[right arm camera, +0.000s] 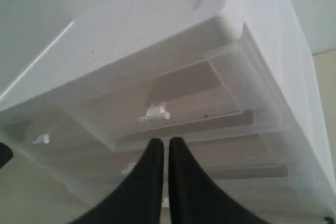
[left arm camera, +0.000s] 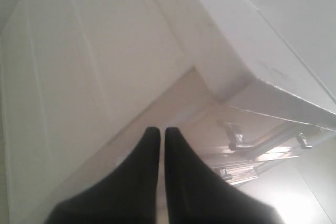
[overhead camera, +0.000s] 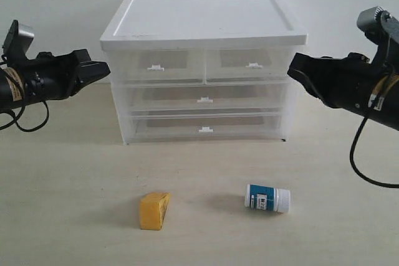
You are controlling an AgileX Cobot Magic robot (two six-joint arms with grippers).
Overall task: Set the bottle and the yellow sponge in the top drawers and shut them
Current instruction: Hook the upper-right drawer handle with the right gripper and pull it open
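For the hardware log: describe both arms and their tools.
Both arms are matte black. The left tool and right tool each end in two tapered black fingers. Each arm carries a grey mount, a pale label and a looping black cable.

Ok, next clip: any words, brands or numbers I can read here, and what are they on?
No text here is clear enough to quote.
bottle: dark print on its teal label, too small to read.
sticker on the right arm: blurred, unreadable.
cabinet and yellow sponge: no markings show.
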